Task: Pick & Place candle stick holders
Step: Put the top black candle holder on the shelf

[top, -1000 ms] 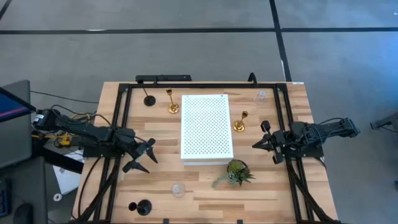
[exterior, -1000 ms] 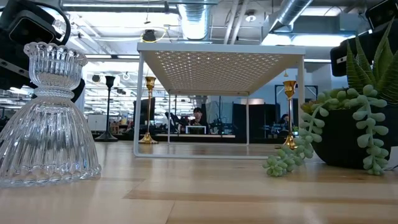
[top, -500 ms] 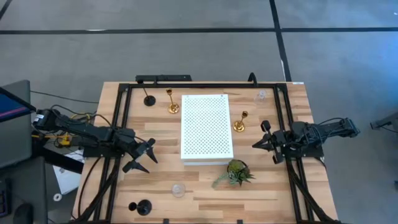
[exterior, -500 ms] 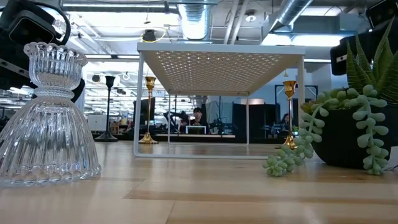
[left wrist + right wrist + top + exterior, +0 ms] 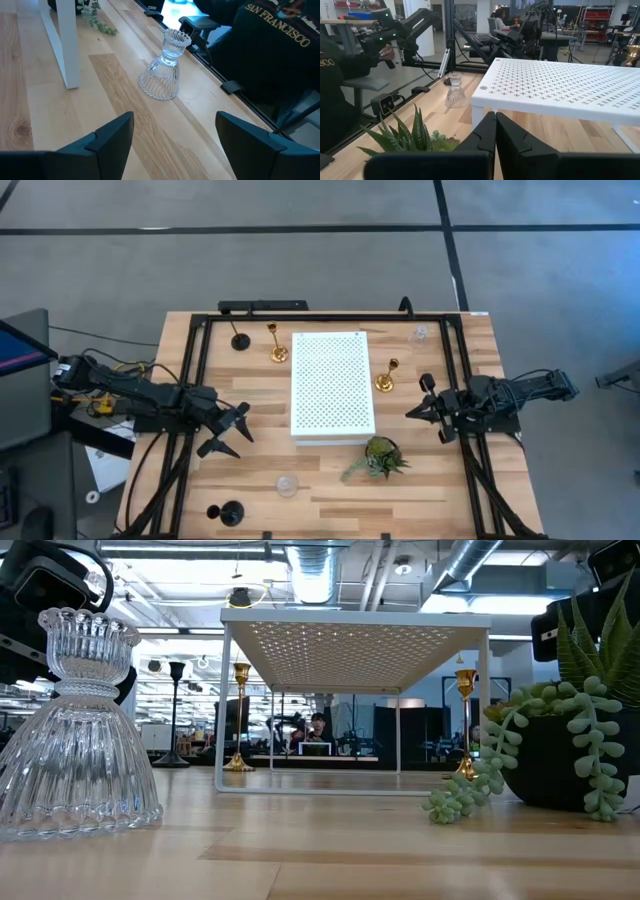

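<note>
Standing around the table: two black holders (image 5: 239,340), two gold (image 5: 277,353), two glass (image 5: 287,485); left tool (image 5: 228,432) spread empty, right tool (image 5: 420,411) closed empty.

Six upright candle stick holders (image 5: 277,344), scattered apart

White perforated board (image 5: 332,384); gold holder (image 5: 385,378); black holder (image 5: 239,338); green plant (image 5: 380,457).

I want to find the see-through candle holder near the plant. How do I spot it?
Find the white perforated board in the middle of the table, then the small green plant at its near edge. Left of the plant stands the clear glass holder. Its neighbour, nearer the corner, is black; this one is see-through and ribbed.
</note>
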`<action>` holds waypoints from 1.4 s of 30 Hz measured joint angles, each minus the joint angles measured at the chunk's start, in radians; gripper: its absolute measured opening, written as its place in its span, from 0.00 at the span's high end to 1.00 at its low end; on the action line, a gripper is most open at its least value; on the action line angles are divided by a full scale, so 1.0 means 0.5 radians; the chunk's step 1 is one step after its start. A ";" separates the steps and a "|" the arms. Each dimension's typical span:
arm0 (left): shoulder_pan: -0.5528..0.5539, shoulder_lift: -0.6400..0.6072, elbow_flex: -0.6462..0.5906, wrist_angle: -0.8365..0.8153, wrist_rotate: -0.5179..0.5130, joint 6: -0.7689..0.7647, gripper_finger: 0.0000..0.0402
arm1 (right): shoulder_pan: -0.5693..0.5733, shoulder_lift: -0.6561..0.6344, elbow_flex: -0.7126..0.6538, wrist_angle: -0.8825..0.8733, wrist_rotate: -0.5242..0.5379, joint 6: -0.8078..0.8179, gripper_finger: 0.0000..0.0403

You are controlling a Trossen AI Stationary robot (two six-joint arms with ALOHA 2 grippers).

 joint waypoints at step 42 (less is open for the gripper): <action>0.000 0.000 0.000 0.481 0.001 -0.152 0.30 | 0.000 0.000 0.002 0.002 0.001 0.347 1.00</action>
